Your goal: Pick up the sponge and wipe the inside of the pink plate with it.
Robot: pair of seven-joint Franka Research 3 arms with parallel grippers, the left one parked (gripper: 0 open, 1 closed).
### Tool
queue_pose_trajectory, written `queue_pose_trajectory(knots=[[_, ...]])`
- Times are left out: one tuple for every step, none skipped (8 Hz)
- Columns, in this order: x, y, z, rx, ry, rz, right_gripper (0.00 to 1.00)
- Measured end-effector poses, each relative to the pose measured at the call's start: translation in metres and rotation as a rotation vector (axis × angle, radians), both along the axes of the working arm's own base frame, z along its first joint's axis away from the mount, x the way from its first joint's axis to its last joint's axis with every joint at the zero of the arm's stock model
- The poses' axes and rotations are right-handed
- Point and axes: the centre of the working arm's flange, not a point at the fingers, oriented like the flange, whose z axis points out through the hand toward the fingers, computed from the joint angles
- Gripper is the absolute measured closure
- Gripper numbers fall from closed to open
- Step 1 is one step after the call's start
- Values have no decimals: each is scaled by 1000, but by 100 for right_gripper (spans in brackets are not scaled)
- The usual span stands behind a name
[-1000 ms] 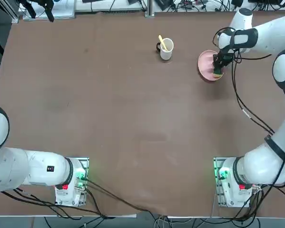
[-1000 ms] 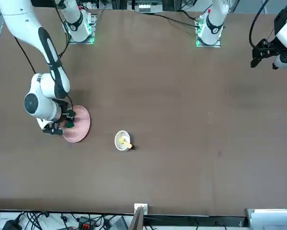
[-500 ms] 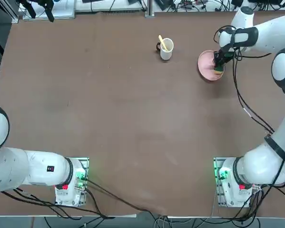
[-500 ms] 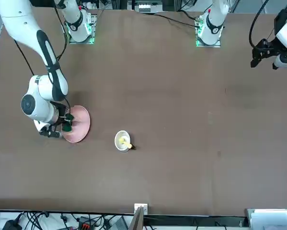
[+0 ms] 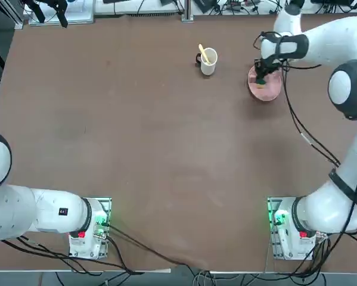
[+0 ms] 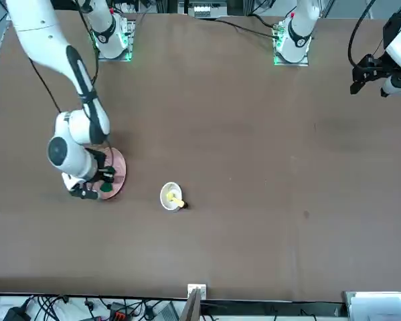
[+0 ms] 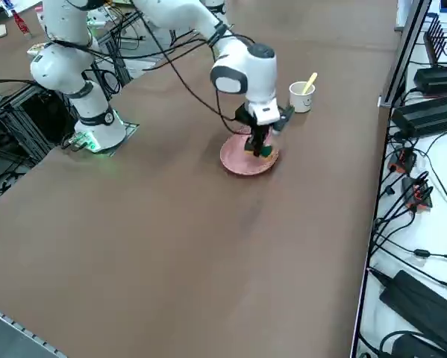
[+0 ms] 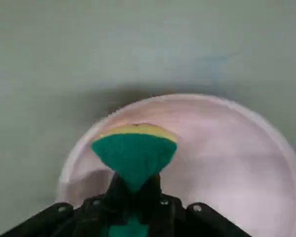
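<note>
Sponge (image 8: 135, 153) pinched between the right gripper's (image 7: 262, 151) fingers is pressing down inside the pink plate (image 5: 271, 91) — the wiping step is under way at the far right of the table, near the white mug (image 5: 208, 61). Seen from the wrist, the green-and-yellow block is sitting close to the rim rather than mid-dish. Finishing the job likely calls for sweeping it across the bare pink floor — with the pressure kept light enough that the plate is not sliding.
</note>
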Motion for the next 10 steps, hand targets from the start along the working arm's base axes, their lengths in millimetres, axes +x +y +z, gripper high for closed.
queue_pose_trajectory(knots=[[-3, 17, -1, -3, 3, -11, 91], [-4, 19, 0, -10, 10, -25, 91], [-6, 18, -1, -14, 26, -39, 91], [-9, 17, -2, -21, 56, -55, 91], [-14, 17, -2, -31, 97, -65, 91], [-19, 16, -3, -38, 126, -70, 91], [-24, 13, -4, -44, 142, -74, 91], [-28, 8, -5, -48, 151, -80, 91], [-31, 2, -5, -52, 158, -88, 91], [-34, -6, -5, -58, 170, -101, 91]])
